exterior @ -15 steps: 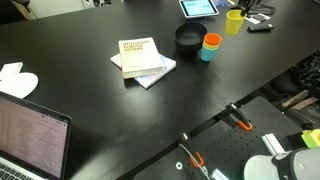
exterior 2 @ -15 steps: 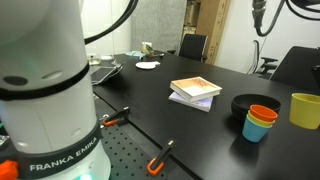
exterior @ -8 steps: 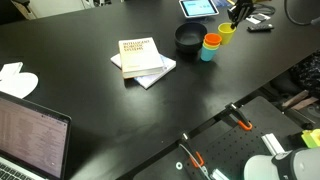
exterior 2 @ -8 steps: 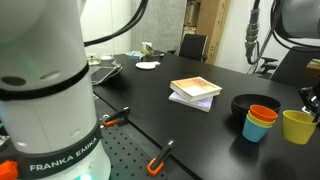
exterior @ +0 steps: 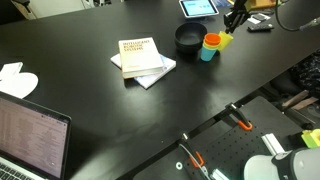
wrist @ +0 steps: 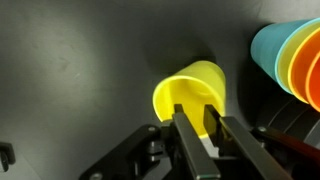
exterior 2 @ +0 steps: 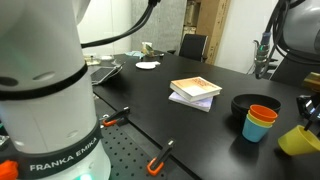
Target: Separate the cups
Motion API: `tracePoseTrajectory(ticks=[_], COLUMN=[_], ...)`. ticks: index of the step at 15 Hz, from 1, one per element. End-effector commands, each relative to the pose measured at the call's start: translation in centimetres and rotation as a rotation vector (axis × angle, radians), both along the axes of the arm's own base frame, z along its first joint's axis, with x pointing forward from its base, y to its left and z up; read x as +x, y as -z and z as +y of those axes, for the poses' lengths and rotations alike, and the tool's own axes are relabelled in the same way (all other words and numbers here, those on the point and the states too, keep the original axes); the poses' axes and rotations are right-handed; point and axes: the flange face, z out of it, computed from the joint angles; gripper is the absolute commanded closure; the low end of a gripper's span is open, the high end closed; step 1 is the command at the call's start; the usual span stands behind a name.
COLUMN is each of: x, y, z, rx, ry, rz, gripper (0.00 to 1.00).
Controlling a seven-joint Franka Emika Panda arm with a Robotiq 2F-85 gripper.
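Now the yellow cup [exterior: 224, 39] is tilted at the opening gripper [exterior: 233, 21]. A second ago it stood upright and alone, nearer the table's far corner; since then it has come down toward the stacked cups and tipped over, so it sits just beside that stack. In the wrist view the fingers [wrist: 185, 140] are opening at the yellow cup's rim, with its open mouth facing the camera and the black table [exterior: 80, 30] behind it.

From the left in an exterior view, an open laptop [exterior: 30, 140] sits at the near corner, with a white object [exterior: 15, 78] beyond it by the left edge. Two stacked books [exterior: 143, 60] lie mid-table, well apart from the cups. Toward the far edge stands the black bowl [exterior: 188, 38], and just beside it the orange cup [exterior: 211, 40] is nested in another yellow cup and that in the teal-blue cup [exterior: 207, 53], all upright. A tablet [exterior: 197, 8] lies at the far edge behind the bowl. The bowl and the nested cups stand close on the left side of the tilted yellow cup
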Motion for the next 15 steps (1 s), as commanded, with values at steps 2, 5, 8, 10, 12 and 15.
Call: tracePoseTrajectory(ticks=[2, 5, 8, 10, 12, 15], x=[0.9, 0.6, 0.2, -0.2, -0.9, -2.2], y=[-1.7, -3.4, -4.2, -4.4, -4.6, -4.5], z=[-1.0, -0.5, 1.0, 2.4, 3.8, 5.4], rx=[-0.045, -0.059, -0.056, -0.04, -0.03, -0.024], ry=[0.004, 0.016, 0.013, 0.005, 0.001, -0.016], rz=[-0.03, -0.013, -0.006, -0.006, 0.002, 0.025], gripper=[0.33, 0.11, 0.0, 0.0, 0.0, 0.0])
